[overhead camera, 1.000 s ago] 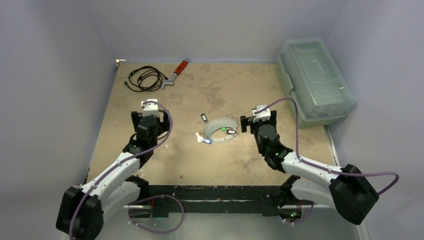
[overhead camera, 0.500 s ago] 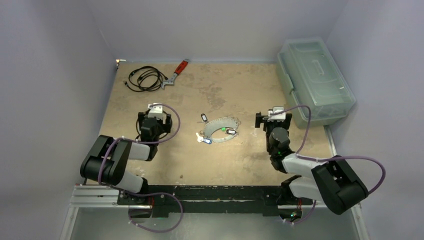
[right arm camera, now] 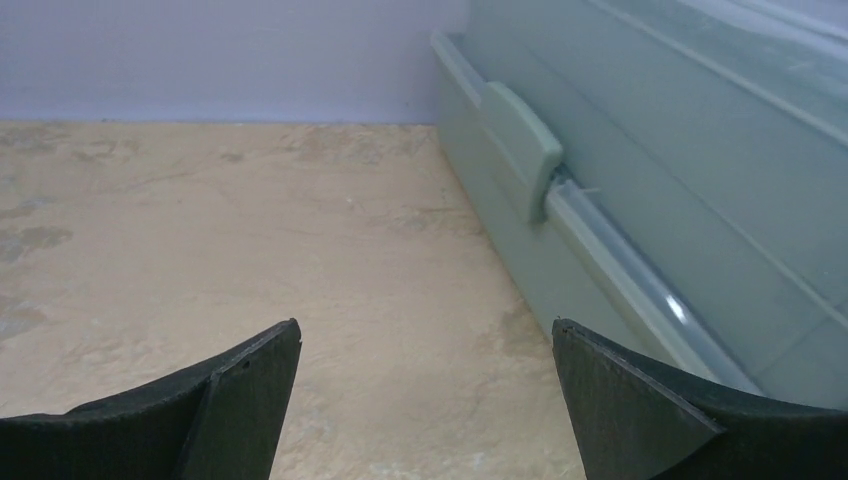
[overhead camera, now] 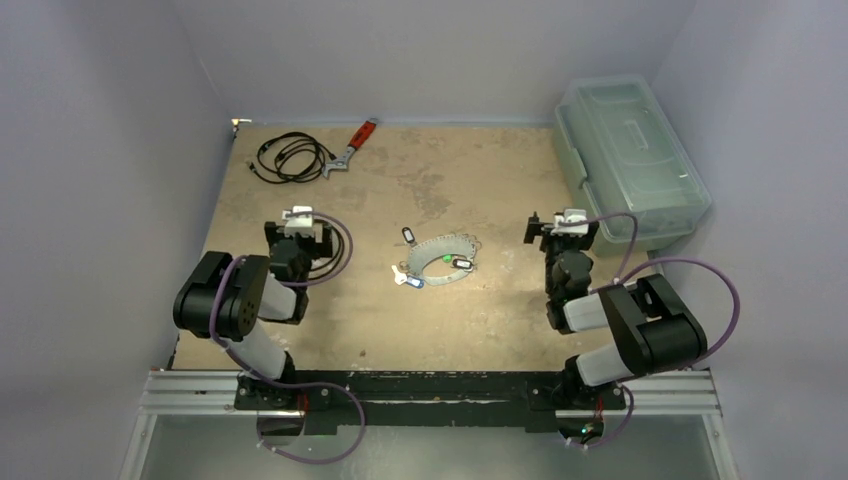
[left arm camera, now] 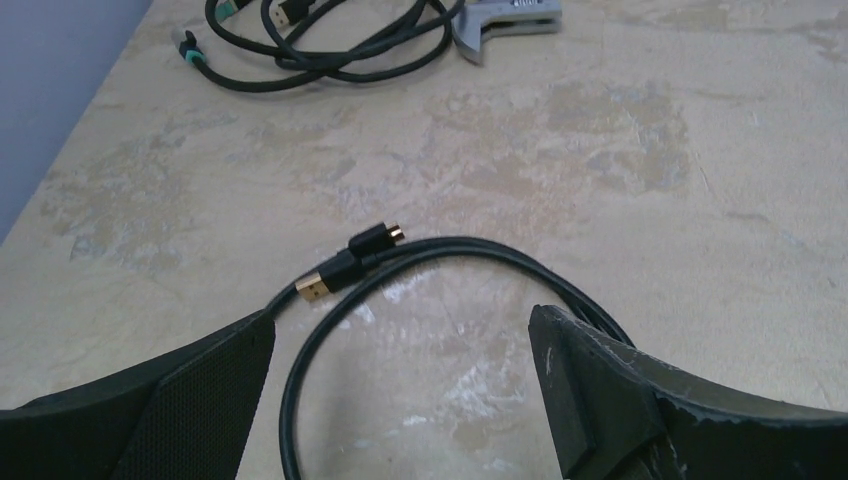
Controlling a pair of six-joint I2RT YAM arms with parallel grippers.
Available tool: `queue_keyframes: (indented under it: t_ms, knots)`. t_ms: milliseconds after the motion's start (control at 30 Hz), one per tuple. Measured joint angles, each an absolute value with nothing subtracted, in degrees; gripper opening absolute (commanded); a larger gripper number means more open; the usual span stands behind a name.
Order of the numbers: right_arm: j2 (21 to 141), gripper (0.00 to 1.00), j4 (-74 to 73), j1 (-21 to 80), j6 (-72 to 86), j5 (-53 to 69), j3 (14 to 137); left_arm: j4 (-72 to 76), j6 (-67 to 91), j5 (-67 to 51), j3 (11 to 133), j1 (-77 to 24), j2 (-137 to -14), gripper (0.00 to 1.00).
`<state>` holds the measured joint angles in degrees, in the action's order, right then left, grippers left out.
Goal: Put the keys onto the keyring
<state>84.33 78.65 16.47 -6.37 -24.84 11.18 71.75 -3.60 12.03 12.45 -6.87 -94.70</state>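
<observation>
While the left gripper (left arm camera: 400, 345) and right gripper (right arm camera: 425, 365) both gape wide and empty, well apart from the keyring (overhead camera: 445, 240) lying between them with the keys (overhead camera: 413, 282) at its edge, the step looks like a retreat; whether the keys are threaded cannot be told. Any next move means reaching back in toward the ring. A second earlier the right gripper stood just beside the keyring, and it has since moved away toward the bin.

Counter (left arm camera: 620, 150): matt, mottled beige, stone-like, whitish scuffs. Cable (left arm camera: 455, 241): black, smooth rubbery sheath, faint sheen; gold-toned metal plug tips. Left pincer (left arm camera: 400, 400): matt black, inner pad finely textured, edges chipped. Bin (right arm camera: 700, 150): translucent pale green plastic, glossy. Keyring (overhead camera: 432, 247): dull grey metal. Wrench (overhead camera: 352, 148): grey metal, red handle.
</observation>
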Motion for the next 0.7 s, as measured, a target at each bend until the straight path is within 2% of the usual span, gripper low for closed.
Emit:
queue_keyframes:
  t_ms: [200,300,433,467,700]
  knots:
    - [87.09,0.99,83.33,10.81,-3.44,-21.1,10.85,70.91,-2.09,7.46,14.96,-3.38,-94.72,0.92]
    - [87.59,0.99,85.32,10.85,-2.98,-22.06,10.83,70.52,-1.83,6.61,15.03,-3.31,-94.72,0.99]
    - [88.23,0.99,85.8,10.85,-2.59,-23.59,10.74,69.41,-0.36,6.79,15.38,-3.18,-94.72,0.91]
    - [88.25,0.99,85.91,10.85,-2.57,-23.97,10.74,69.28,-0.08,6.83,15.4,-3.14,-94.72,0.98]
    - [88.27,0.99,86.28,10.85,-2.35,-24.29,10.79,69.06,0.47,7.2,15.4,-3.11,-94.72,0.99]
